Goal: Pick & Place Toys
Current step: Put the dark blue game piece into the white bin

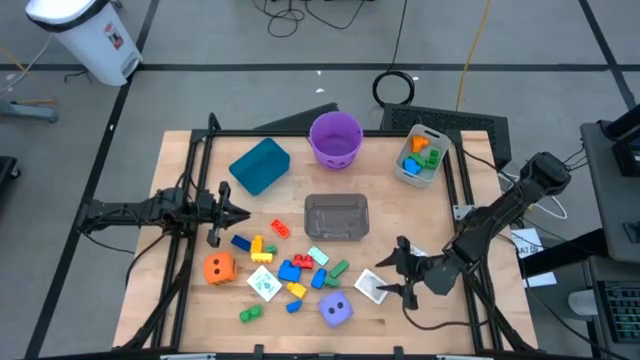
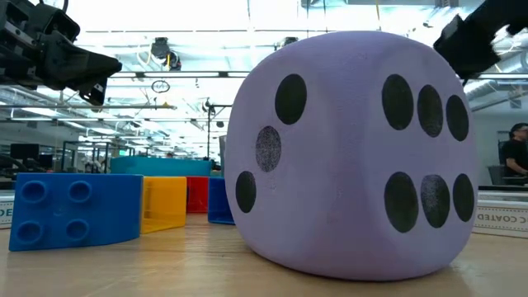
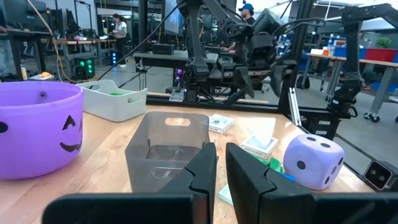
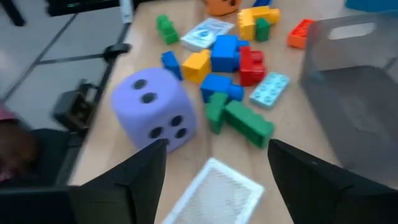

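Tabletop (image 1: 420, 210): green block (image 4: 247, 123) lying diagonal

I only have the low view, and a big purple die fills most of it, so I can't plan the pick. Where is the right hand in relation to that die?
Observer: The right hand hovers open near the table's right front, over a white card, with the purple die just beside that card.
Operator: Anything between the die and the card?
Observer: No, bare wood; the nearest pieces are green blocks on the die's far side.
Operator: And the left hand?
Observer: The left hand is shut and holds nothing, at the table's left, pointing toward the clear tub.
Operator: Is that tub filled yet?
Observer: It looks empty; the loose blocks lie on the table in front of it.
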{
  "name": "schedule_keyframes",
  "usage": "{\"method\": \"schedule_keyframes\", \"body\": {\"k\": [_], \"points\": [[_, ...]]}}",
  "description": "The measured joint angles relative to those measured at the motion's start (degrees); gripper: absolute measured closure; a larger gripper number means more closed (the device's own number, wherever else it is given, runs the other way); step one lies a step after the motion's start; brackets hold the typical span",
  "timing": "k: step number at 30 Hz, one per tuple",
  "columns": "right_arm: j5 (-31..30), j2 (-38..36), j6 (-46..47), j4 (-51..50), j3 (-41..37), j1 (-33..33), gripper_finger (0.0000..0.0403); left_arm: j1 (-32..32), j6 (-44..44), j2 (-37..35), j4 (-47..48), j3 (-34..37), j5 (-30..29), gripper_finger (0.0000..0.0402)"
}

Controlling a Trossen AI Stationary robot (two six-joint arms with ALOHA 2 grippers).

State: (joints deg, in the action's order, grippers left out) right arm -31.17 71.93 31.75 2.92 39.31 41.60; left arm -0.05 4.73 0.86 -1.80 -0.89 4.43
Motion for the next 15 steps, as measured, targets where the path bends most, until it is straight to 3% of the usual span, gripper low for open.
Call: {"method": "schedule_keyframes", "body": {"k": [15], "points": [[-1.6, 0.0, -4.0, 26.3, -15.5, -5.9, 0.0142, 0.0, 0.0, 0.0, 0.0, 0.0, 0.0, 0.0360]]}}
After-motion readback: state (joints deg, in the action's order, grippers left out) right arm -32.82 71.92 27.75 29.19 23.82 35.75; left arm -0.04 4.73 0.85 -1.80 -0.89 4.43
